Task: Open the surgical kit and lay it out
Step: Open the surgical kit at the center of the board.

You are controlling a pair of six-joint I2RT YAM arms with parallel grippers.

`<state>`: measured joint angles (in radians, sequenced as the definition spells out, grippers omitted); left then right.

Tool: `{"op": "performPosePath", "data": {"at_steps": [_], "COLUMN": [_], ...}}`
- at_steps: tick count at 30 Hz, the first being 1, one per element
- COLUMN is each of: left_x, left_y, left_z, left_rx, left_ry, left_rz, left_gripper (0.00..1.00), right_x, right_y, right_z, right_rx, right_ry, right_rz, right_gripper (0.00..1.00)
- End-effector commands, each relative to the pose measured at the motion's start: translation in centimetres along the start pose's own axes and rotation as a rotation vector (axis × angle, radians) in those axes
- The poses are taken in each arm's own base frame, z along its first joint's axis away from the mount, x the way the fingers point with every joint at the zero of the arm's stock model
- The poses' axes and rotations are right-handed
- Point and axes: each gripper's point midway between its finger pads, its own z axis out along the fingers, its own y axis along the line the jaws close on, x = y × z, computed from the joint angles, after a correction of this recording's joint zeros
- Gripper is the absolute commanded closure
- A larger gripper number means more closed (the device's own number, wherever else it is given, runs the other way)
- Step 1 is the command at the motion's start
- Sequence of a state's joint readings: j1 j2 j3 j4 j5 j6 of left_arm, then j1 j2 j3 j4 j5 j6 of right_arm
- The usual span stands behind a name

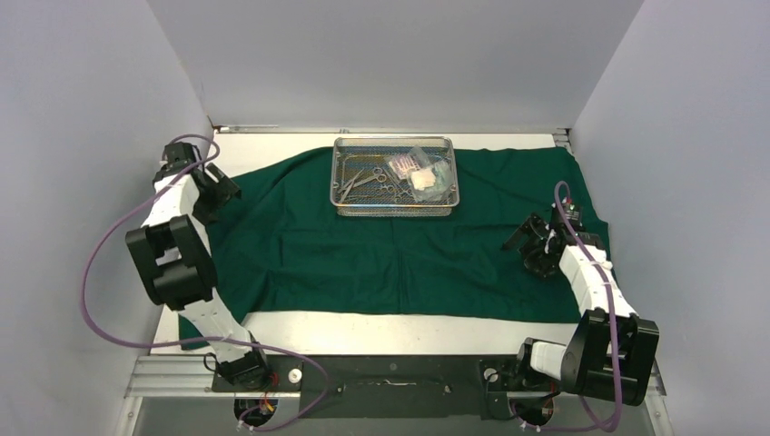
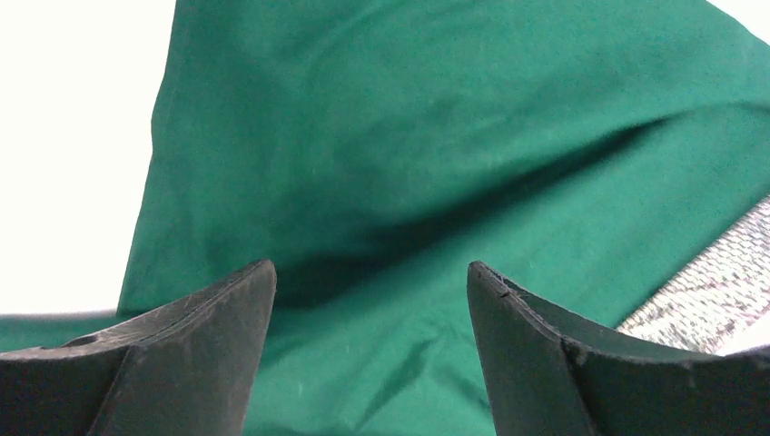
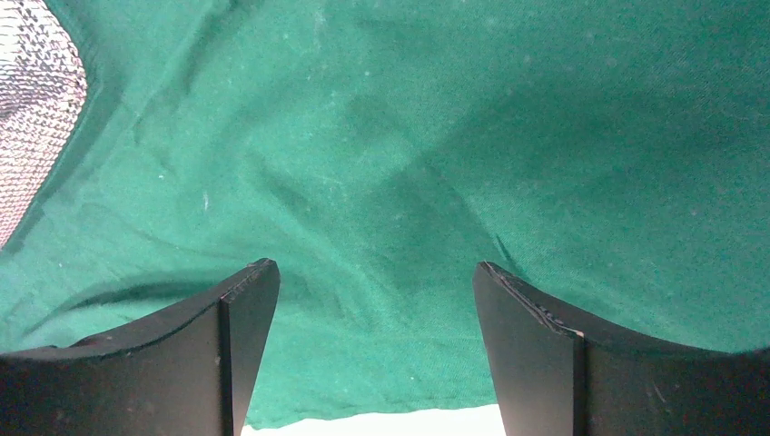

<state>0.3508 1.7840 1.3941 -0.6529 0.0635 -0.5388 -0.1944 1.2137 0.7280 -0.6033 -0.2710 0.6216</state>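
The dark green cloth wrap (image 1: 381, 245) lies spread open across the table. The silver wire-mesh tray (image 1: 340, 191) stands on its far middle part, holding ring-handled forceps (image 1: 366, 180) and clear gauze packets (image 1: 422, 173). My left gripper (image 1: 221, 189) is open and empty over the cloth's left side; in the left wrist view it (image 2: 370, 272) is above green cloth (image 2: 436, 136), with the tray's corner (image 2: 717, 282) at the right. My right gripper (image 1: 531, 245) is open and empty over the cloth's right side; in the right wrist view it (image 3: 374, 271) is above cloth (image 3: 409, 136), with the tray (image 3: 36, 100) at the upper left.
White walls close in the table on the left, back and right. Bare white tabletop (image 1: 381, 331) shows in front of the cloth and a strip (image 1: 263, 143) behind it at the left. The arm bases and purple cables sit along the near edge.
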Motion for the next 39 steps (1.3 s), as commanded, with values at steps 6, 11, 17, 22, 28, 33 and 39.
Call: {"op": "performPosePath", "data": {"at_steps": [6, 11, 17, 22, 28, 33, 39], "left_x": [-2.1, -1.1, -1.2, -3.5, -6.0, -7.7, -9.5], "left_y": [0.2, 0.9, 1.5, 1.5, 1.4, 0.9, -0.4], "left_z": [4.7, 6.8, 9.1, 10.5, 12.2, 13.0, 12.4], "left_rx": [-0.097, -0.123, -0.150, -0.188, -0.229, -0.246, -0.238], "left_ry": [-0.018, 0.018, 0.043, 0.024, 0.008, -0.020, -0.062], "left_rz": [0.079, 0.106, 0.159, 0.210, 0.233, 0.250, 0.260], "left_gripper": [0.38, 0.41, 0.42, 0.43, 0.43, 0.43, 0.42], "right_x": [-1.0, -1.7, -3.2, -3.5, -4.3, -4.3, -2.6], "right_y": [-0.3, 0.1, 0.9, 1.2, 0.3, -2.1, -3.9], "right_z": [-1.2, -1.3, -1.2, -0.5, 0.0, 1.2, 2.8], "right_rx": [0.057, 0.071, 0.077, 0.078, 0.124, 0.245, 0.293], "right_ry": [-0.017, -0.023, -0.046, -0.028, -0.048, -0.016, 0.064], "right_rz": [-0.038, -0.004, 0.048, 0.061, 0.026, -0.042, -0.101], "right_gripper": [0.25, 0.26, 0.27, 0.27, 0.25, 0.23, 0.23]}}
